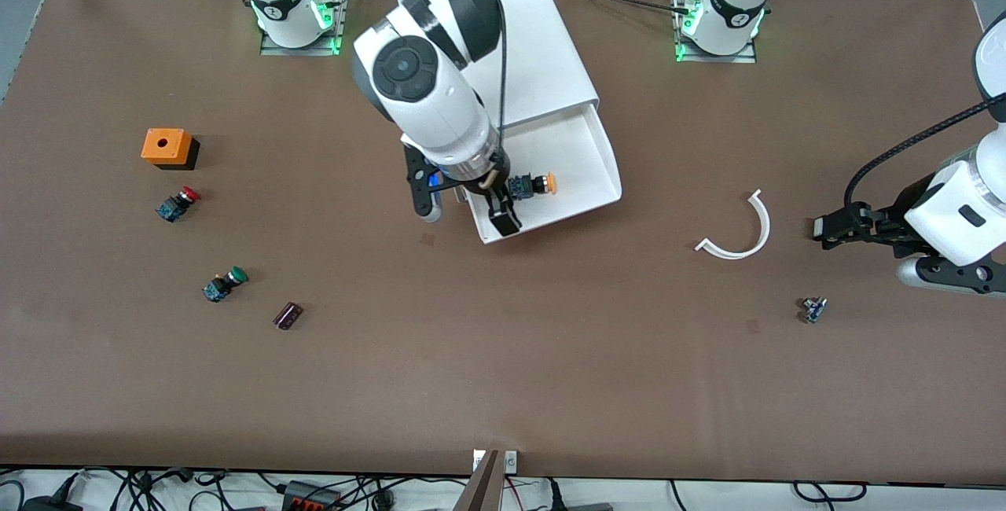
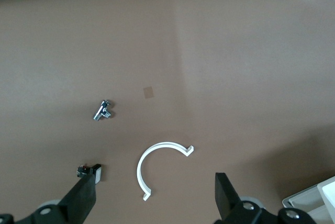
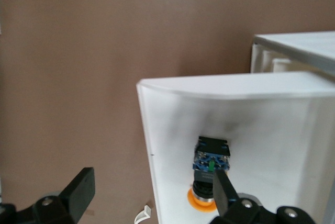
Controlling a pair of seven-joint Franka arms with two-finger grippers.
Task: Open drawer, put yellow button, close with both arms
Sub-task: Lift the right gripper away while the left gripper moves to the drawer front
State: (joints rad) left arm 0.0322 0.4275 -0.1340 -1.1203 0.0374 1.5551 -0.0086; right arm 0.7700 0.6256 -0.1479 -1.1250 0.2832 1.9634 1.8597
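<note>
Brown table surface fills the front view, with both arm bases along its top edge. From my console I see the drawer pulled out of the white cabinet. Yellow button lies on its side on the drawer floor, cap toward the left arm's end of the table. Right hand sits over the drawer's front corner, fingers spread wide; one finger is just beside the button's body, the other outside the drawer wall. Nothing gripped. Left hand waits above the table toward the left arm's end, beside a white curved strip. Also on the table: an orange box, red button, green button, a small dark block, a small metal part.

Left wrist view: fingers wide apart, empty, with the curved strip and the metal part on the table below.

Right wrist view: fingers spread wide; the button rests inside the drawer, partly covered by one fingertip, not clamped.
</note>
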